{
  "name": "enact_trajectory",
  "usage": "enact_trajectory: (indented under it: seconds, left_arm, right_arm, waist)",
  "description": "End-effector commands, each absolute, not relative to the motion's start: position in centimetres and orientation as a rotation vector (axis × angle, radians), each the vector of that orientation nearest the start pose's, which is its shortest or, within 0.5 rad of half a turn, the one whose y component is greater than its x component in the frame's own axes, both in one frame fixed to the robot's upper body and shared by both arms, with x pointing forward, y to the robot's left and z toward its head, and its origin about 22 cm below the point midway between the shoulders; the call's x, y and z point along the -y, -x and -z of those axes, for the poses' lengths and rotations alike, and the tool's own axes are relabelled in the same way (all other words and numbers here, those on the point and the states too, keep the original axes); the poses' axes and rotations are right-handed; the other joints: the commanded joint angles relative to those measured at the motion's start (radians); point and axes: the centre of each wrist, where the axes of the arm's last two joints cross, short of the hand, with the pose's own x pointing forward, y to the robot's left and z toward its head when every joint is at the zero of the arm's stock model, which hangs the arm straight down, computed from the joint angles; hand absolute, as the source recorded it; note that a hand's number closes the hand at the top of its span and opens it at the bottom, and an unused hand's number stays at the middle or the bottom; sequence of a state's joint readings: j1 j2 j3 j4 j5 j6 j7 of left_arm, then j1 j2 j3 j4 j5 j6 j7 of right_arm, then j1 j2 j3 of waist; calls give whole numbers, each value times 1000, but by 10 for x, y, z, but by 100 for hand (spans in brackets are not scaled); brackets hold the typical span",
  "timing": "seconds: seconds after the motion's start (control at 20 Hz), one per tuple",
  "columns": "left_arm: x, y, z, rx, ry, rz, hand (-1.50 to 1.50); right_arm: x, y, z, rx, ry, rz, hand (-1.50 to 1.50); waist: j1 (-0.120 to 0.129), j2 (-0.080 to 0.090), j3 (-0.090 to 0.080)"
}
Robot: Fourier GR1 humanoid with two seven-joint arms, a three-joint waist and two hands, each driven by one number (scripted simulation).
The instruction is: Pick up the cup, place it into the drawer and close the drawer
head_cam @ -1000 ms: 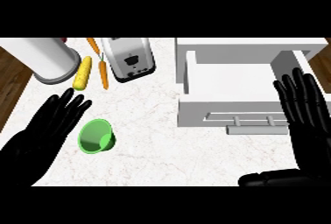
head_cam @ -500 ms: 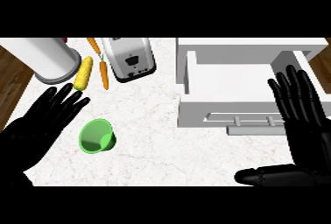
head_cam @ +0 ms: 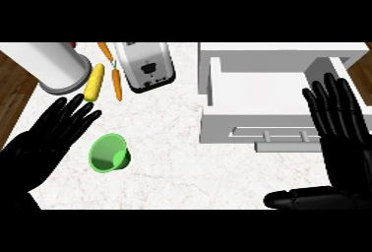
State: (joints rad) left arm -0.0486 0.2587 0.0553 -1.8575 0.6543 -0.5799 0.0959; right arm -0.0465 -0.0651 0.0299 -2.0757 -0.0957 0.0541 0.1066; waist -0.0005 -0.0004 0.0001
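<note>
- Cup [head_cam: 109, 153]: green, lying on its side on the white surface [head_cam: 181, 172].
- Left hand [head_cam: 44, 142]: fingers straight and spread, holding nothing, just left of the cup.
- Drawer [head_cam: 262, 93]: open, right of the cup and apart from it.
- Right hand [head_cam: 341, 138]: fingers spread, empty, far right of the cup.
- Corn [head_cam: 94, 82], carrot [head_cam: 116, 84], toaster [head_cam: 145, 64]: behind the cup.

Counter: we're looking steeply down on a white marbled counter top [head_cam: 189, 162]; it fills most of our view, with faint veins running through it.
Floor: we catch dark brown wood floor [head_cam: 16, 93] along the counter's left edge, and a sliver again at upper right.
Light: even, we'd say, with only soft shadows on the stone.
</note>
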Motion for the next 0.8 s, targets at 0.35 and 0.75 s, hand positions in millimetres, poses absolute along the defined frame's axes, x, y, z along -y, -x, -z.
enact_trajectory:
  seconds: [0.35, 0.75]
  left_arm:
    - [-290, -246, -68, 1770, 695, 343, -150]
    - [-318, -246, -25, 1724, 610, 351, -150]
  right_arm:
    - [220, -229, -137, 2017, -119, -110, -150]
    - [232, -231, -137, 2018, -132, -120, -150]
  waist:
    - [1, 0, 0]
    - [0, 1, 0]
